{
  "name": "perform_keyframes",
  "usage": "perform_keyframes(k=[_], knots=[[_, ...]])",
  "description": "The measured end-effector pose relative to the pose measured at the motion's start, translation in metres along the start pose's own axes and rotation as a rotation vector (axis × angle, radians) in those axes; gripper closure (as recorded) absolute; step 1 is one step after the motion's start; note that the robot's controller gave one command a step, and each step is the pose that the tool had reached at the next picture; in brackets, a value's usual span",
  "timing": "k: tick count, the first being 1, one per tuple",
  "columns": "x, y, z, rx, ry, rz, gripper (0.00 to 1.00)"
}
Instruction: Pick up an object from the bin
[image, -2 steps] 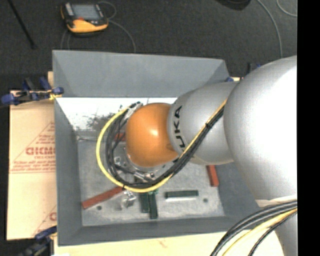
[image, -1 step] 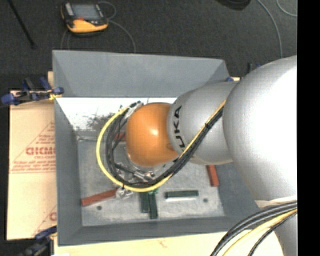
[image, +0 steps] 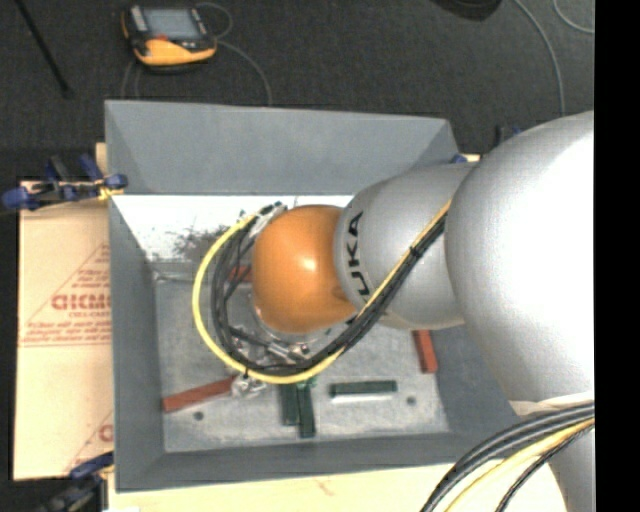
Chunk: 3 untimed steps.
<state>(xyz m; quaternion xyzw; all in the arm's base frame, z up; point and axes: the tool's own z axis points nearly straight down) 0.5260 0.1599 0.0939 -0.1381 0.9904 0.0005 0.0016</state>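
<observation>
Grey bin (image: 135, 330) floor was sparsely strewn. Whether the tool (image: 243, 383) was wide or narrow could not be told — it was masked by the orange cover (image: 295, 268). A reddish-brown strip (image: 195, 398) was seen just left of it, a dark green block (image: 297, 410) just right — such flat pieces might be pushed aside, not gripped.

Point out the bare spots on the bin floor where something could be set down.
Barest: the floor strip between the left wall and the arm's yellow cable loop, above the red-brown stick. Crowded: the front middle and right, where dark green pieces, a green bar and a red piece lie.
</observation>
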Motion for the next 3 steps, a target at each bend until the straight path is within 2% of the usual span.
perform_keyframes(k=[1, 2, 3], knots=[[0.001, 0.0, -0.002, 0.0, 0.002, 0.001, 1.0], [-0.005, 0.007, -0.043, 0.001, -0.004, -0.056, 1.0], [-0.02, -0.003, -0.157, 0.0, -0.001, -0.069, 1.0]])
